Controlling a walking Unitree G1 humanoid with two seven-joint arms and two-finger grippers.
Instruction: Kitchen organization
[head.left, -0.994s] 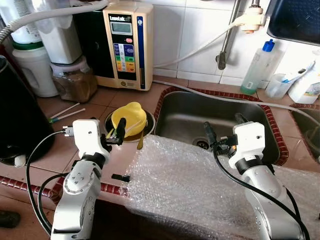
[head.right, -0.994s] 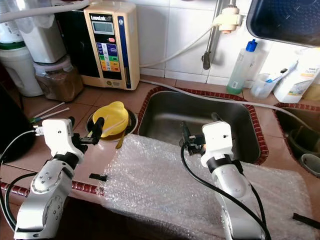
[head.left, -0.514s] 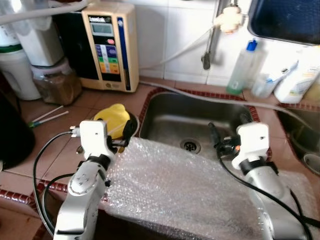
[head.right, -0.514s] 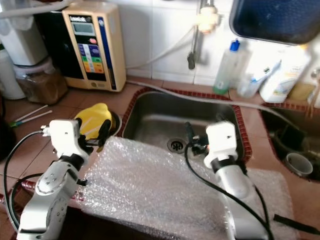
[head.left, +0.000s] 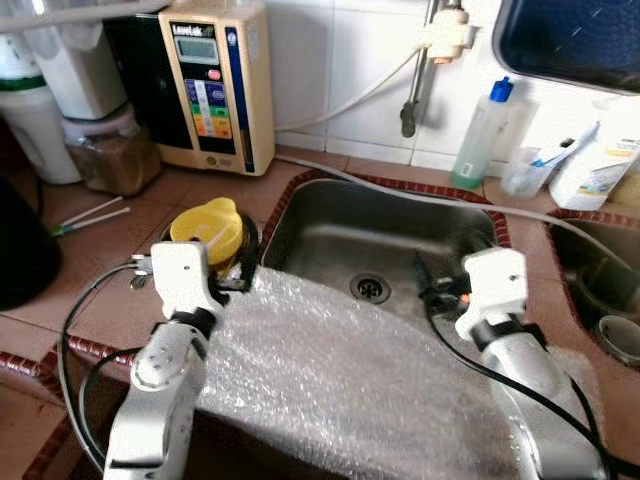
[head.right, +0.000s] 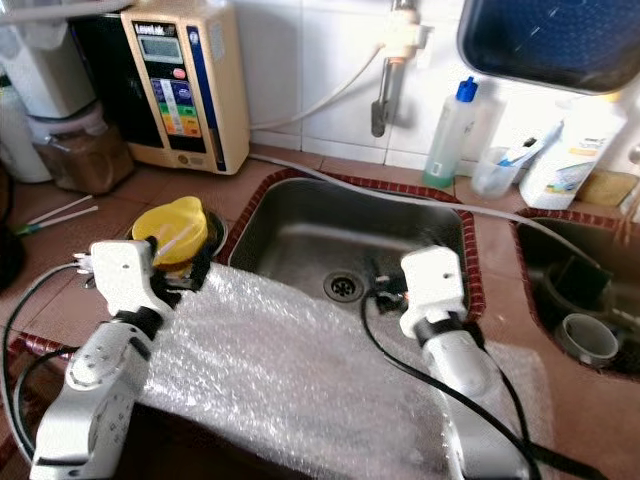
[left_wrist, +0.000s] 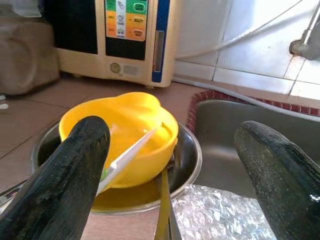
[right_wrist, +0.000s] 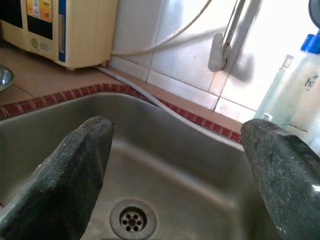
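A sheet of bubble wrap (head.left: 340, 370) lies over the counter's front edge and the near rim of the steel sink (head.left: 400, 225). A yellow bowl (head.left: 207, 225) with a white utensil (left_wrist: 132, 150) in it sits inside a steel bowl (left_wrist: 192, 155) on the tiled counter left of the sink. My left gripper (head.left: 243, 270) is open just in front of that bowl, at the wrap's left corner, holding nothing. My right gripper (head.left: 428, 280) is open and empty above the wrap's far edge, pointing into the sink near the drain (right_wrist: 132, 220).
A cream water ionizer (head.left: 210, 80) and a jar of brown stuff (head.left: 110, 155) stand at the back left. A faucet (head.left: 415, 80), a clear bottle (head.left: 480, 135) and white containers (head.left: 590, 170) line the tiled wall. A second basin with a cup (head.left: 620, 335) is at the right.
The whole picture has shifted, so the camera moved along and nearer to the sink. Both grippers stay open and empty; the left one now sits closer to the wrap's corner.
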